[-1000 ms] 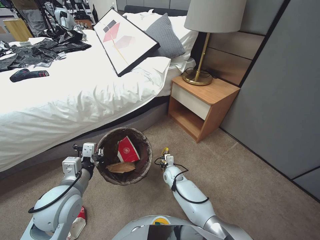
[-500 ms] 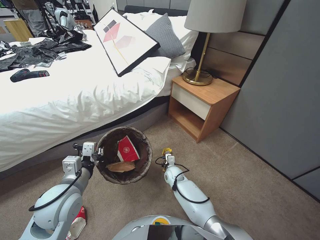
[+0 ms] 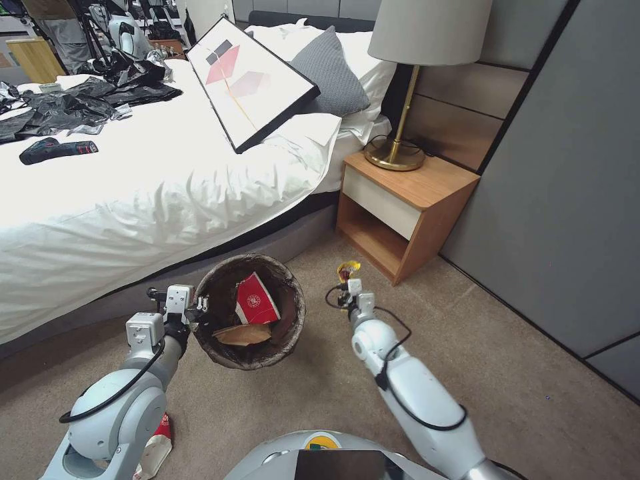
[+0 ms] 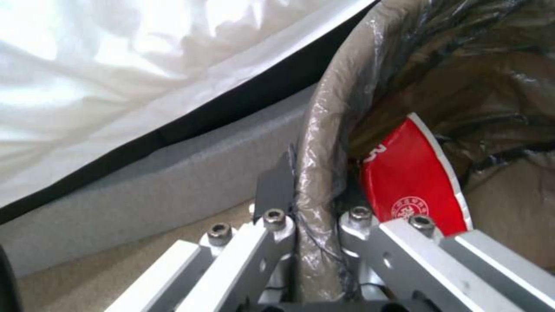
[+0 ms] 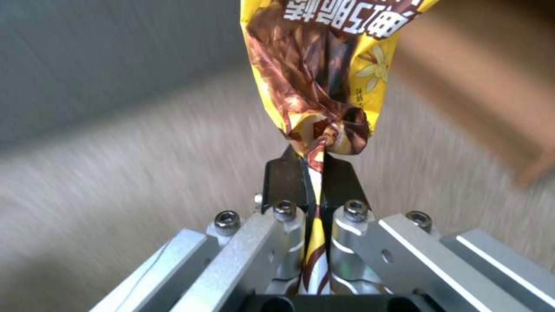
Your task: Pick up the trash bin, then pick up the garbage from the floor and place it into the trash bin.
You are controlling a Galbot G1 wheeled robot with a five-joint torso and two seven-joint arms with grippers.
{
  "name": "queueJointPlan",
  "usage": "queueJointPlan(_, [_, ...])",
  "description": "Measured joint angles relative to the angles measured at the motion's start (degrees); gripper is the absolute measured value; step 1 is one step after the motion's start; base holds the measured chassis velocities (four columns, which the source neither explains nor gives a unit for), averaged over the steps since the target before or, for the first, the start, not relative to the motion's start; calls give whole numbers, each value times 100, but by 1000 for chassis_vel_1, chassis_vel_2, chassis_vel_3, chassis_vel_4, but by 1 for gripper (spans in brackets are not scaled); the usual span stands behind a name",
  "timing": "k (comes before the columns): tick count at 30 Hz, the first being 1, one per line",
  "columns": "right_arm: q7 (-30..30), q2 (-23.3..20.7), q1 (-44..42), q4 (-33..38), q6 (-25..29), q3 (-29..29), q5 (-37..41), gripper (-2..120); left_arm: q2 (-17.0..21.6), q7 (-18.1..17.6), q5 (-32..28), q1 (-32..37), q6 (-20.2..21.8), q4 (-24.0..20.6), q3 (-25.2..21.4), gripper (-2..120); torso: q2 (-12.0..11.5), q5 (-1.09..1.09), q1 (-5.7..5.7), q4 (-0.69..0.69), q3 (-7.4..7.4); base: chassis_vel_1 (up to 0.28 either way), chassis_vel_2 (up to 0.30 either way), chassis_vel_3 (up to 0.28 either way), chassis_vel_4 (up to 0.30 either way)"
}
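Observation:
The trash bin [image 3: 298,308], lined with a dark bag, hangs above the carpet beside the bed. My left gripper [image 3: 199,308] is shut on its rim [image 4: 324,130], one finger inside and one outside. In the bin lie a red-white carton [image 3: 255,300] [image 4: 413,182] and a tan paper scrap [image 3: 241,335]. My right gripper [image 3: 347,283] [image 5: 315,167] is to the right of the bin, shut on the twisted end of a yellow and brown snack wrapper [image 3: 347,269] [image 5: 324,65], a piece of the garbage held clear of the floor.
Another red-white carton [image 3: 157,440] lies on the carpet by my left arm's base. The bed [image 3: 133,200] runs along the left, and a wooden nightstand [image 3: 400,207] with a lamp [image 3: 400,133] stands ahead on the right. A grey wall panel [image 3: 567,200] bounds the right side.
My right arm has swung forward and to the right, away from the bin, carrying the wrapper higher. The left arm and the bin have stayed put.

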Motion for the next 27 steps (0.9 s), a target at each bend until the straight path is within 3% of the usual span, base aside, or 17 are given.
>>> queueJointPlan(2, [-47,-217,-80,675,-82,87,158,0,-7,-2,12,0,0,14,23,3,0,0,0,1,0,0,0,0,0])
queueJointPlan(7, [-147,-597,-95,1470,-144,137,476,0,2,-4,18,3,0,17,48,3,0,1,0,0,0,0,0,0,0])
queueJointPlan(9, [-373,-1050,-16,1995,-159,104,815,0,42,-4,12,13,0,17,42,3,0,1,0,1,0,0,0,0,0])
queueJointPlan(15, [-1070,-1740,123,2853,-165,-39,1186,0,118,4,-6,27,5,19,13,3,0,0,0,1,0,0,0,0,0])
queueJointPlan(23, [-1753,-2073,270,3645,-295,-402,1502,0,135,6,-9,1,21,45,53,3,0,1,0,0,0,0,0,0,0])
queueJointPlan(27, [-1807,-2182,508,3845,-410,-713,1714,0,137,4,-9,-1,22,48,58,3,0,0,0,0,0,0,0,0,0])
